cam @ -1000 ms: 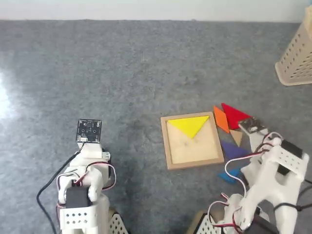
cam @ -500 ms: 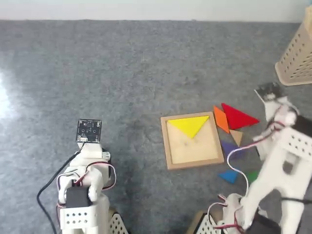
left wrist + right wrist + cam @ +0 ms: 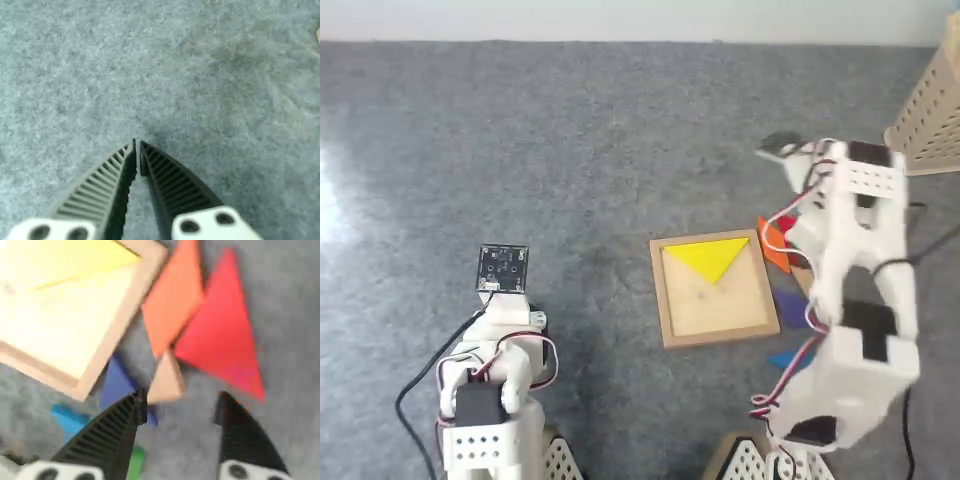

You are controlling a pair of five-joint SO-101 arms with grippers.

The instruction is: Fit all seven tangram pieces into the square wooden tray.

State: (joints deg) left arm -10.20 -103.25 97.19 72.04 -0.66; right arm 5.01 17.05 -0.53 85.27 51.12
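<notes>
Here, the views one against another:

- The high view places the square wooden tray (image 3: 658, 290) near the middle of the grey felt (image 3: 520, 130); a yellow triangle (image 3: 708, 257) lies flat inside it against the far rim, and the rest of the floor is bare pale wood.
- The right arm (image 3: 850, 250) stands over the loose pieces to the right of the tray; past it the high view shows an orange piece (image 3: 773, 245), a violet piece (image 3: 790, 303) and a blue piece (image 3: 788, 358).
- The right wrist view gives what the arm covers there: a large red triangle (image 3: 222, 340) edge to edge with the orange piece (image 3: 175, 300), a small tan triangle (image 3: 166, 380) at their corners, and a green piece (image 3: 135, 462) beside the blue one.
- The right gripper (image 3: 181, 397) is spread wide and empty; its ribbed black fingers sit either side of bare felt, just beside the tan triangle.
- The left gripper (image 3: 137, 145) is pinched together on nothing — only fuzzy, mottled felt below it; the left arm (image 3: 490, 350) sits near left, well apart from the tray.
- A cream basket (image 3: 930, 110), perforated, stands far right.
</notes>
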